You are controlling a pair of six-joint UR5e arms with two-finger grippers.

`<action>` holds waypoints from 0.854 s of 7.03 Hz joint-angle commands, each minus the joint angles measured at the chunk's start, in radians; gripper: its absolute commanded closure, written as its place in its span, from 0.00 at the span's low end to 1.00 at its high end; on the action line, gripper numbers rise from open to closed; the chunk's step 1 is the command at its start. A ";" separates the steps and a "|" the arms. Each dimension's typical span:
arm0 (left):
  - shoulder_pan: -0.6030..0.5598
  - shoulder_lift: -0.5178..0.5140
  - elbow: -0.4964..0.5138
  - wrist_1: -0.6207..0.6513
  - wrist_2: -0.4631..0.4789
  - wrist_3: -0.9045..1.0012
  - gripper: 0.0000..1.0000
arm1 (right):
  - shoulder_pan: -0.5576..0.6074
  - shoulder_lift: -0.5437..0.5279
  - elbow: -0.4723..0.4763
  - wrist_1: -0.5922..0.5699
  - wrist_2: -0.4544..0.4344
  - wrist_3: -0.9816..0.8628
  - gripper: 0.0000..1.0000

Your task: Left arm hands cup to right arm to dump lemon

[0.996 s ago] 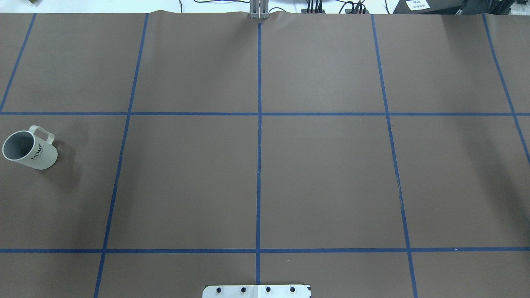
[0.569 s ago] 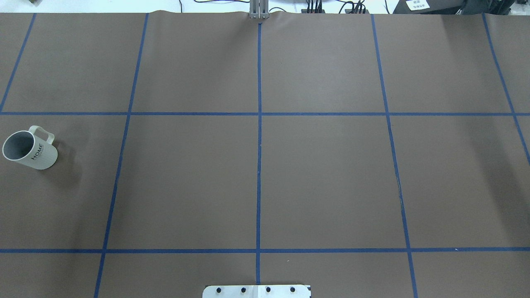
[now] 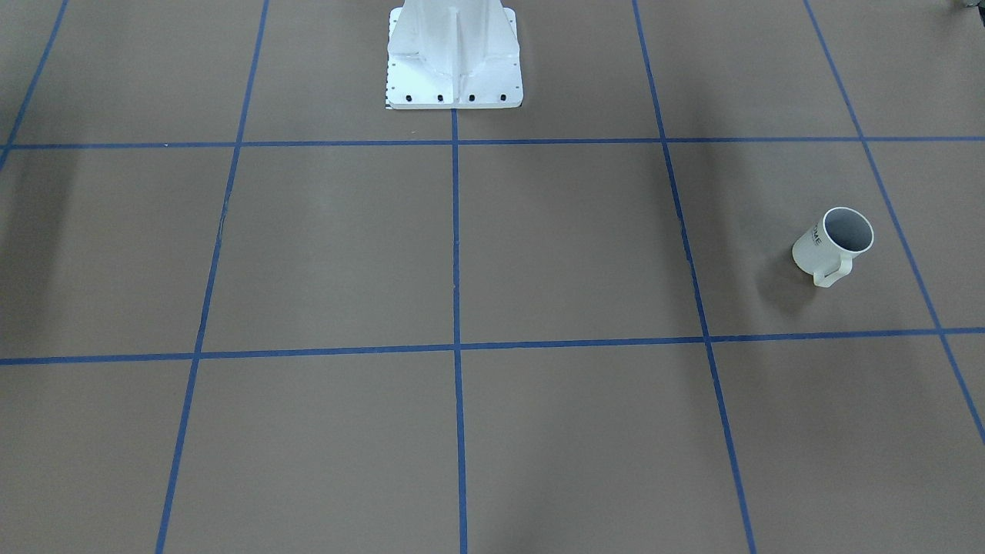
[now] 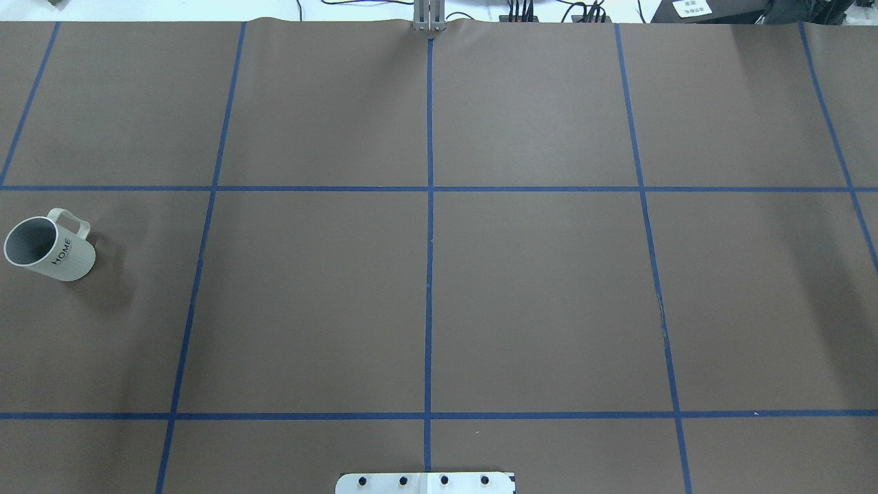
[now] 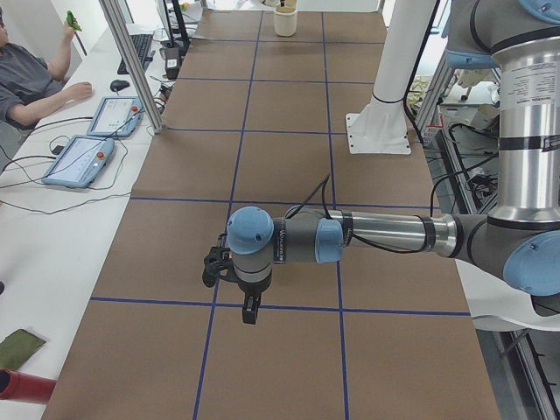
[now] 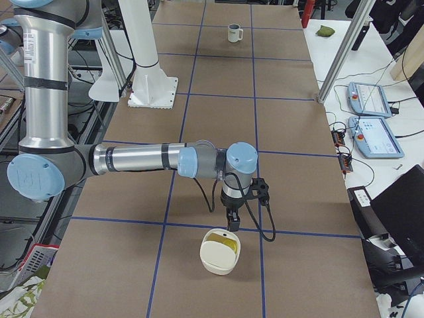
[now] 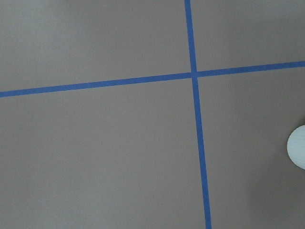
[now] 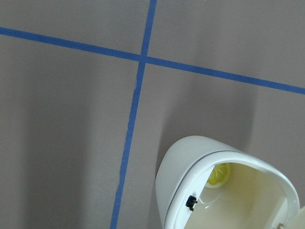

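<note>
The white cup (image 4: 49,248) with dark "HOME" lettering stands upright at the table's far left, handle toward the far side. It also shows in the front-facing view (image 3: 835,242) and small and far off in the exterior right view (image 6: 234,32). A lemon (image 8: 218,175) slice lies inside a white bowl (image 8: 190,167) under the right wrist camera. High over the table's left end hangs my left gripper (image 5: 249,313). My right gripper (image 6: 230,224) hangs just above the bowl (image 6: 220,252). I cannot tell whether either gripper is open or shut.
The white robot pedestal (image 3: 454,54) stands at the table's near middle edge. Blue tape lines divide the brown table cover (image 4: 535,295). A seated person (image 5: 26,79) and teach pendants (image 6: 374,112) are beside the table. A white rounded shape (image 7: 298,147) pokes into the left wrist view.
</note>
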State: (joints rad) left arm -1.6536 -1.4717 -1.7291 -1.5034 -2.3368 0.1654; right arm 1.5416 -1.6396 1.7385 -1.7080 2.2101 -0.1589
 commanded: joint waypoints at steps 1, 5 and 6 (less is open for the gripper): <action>0.001 0.016 -0.012 -0.001 0.008 0.005 0.00 | -0.002 0.001 0.001 0.001 0.000 -0.001 0.00; 0.000 0.018 -0.017 -0.001 0.008 0.000 0.00 | -0.002 0.003 0.006 0.002 0.000 -0.007 0.00; 0.000 0.019 -0.018 -0.001 0.008 0.002 0.00 | -0.002 0.004 0.015 0.002 0.005 -0.010 0.00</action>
State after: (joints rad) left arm -1.6536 -1.4539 -1.7462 -1.5048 -2.3286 0.1661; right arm 1.5401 -1.6367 1.7452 -1.7058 2.2116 -0.1650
